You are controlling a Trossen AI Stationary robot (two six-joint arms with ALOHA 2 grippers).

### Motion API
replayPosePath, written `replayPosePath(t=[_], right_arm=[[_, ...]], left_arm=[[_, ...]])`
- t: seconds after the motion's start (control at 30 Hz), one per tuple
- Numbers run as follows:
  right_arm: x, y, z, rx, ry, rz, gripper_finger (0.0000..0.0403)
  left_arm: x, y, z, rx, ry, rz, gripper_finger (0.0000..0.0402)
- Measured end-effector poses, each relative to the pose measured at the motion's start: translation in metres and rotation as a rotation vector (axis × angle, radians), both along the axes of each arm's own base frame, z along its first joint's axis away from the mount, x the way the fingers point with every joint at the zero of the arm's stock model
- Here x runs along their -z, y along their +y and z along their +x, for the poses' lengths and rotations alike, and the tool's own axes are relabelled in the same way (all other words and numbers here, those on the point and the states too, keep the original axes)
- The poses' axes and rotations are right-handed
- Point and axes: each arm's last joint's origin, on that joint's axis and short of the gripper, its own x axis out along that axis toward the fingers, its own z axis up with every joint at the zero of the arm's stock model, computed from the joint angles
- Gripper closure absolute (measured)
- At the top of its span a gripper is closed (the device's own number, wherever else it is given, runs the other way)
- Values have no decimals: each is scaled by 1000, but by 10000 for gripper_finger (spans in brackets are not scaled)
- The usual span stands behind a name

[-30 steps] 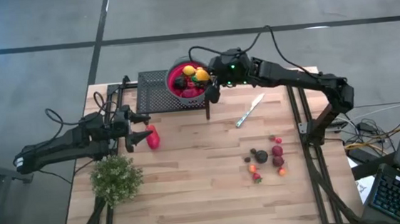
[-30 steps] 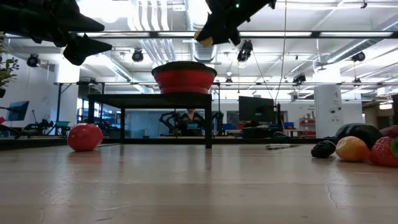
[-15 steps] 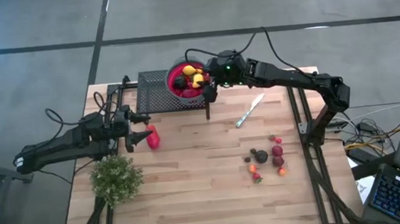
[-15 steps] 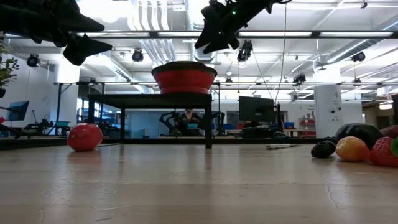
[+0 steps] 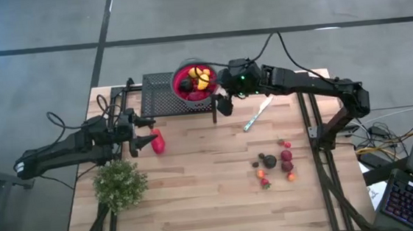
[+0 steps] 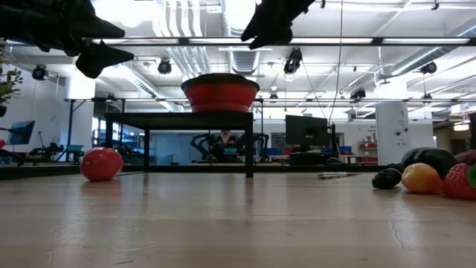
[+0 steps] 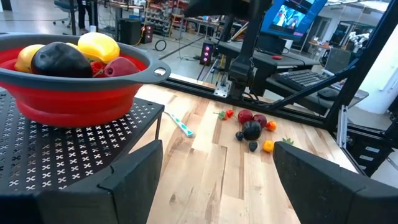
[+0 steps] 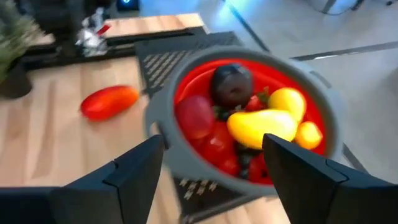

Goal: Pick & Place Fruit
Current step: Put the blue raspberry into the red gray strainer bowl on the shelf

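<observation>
My right tool [image 5: 222, 103] hangs in the upper middle of the overhead frame, just right of the red collapsible bowl with a grey rim [image 5: 193, 83], its two dark fingers spread apart with nothing between them; in its wrist picture the fingers [image 8: 134, 171] frame the bowl from either side. The bowl sits on a black perforated metal stand [image 5: 159, 95] at the far edge of the pale wooden bench [image 5: 197, 182] and holds a heap of toy fruit [image 5: 198, 79]: yellow, red and dark maroon pieces. My left tool [image 5: 143, 131] waits at centre left of the overhead frame, fingers spread and empty, with a larger red fruit piece [image 5: 157, 141] lying on the bench just beside its tips. A scatter of small red, orange and dark fruits [image 5: 275, 162] lies at lower right of centre, well apart from the bowl. A silver knife [image 5: 257, 114] lies between that scatter and the stand, and a bushy green plant [image 5: 120, 183] stands at lower left. I can read no writing or labels on any of it.
</observation>
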Motion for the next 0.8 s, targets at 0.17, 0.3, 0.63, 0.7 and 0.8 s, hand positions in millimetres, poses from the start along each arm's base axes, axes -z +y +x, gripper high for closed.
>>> replayPosePath(t=[0.17,0.3,0.63,0.7,0.8], right_arm=[[1,22,-7,-55,81,21,152],[1,35,-15,-59,137,66,161],[16,65,-25,-73,323,159,174],[18,74,-26,-91,345,166,177],[21,89,-27,-126,368,173,182]], left_arm=[[0,0,0,0,0,0,90],[0,0,0,0,0,0,90],[0,0,0,0,0,0,90],[0,0,0,0,0,0,90],[0,0,0,0,0,0,90]])
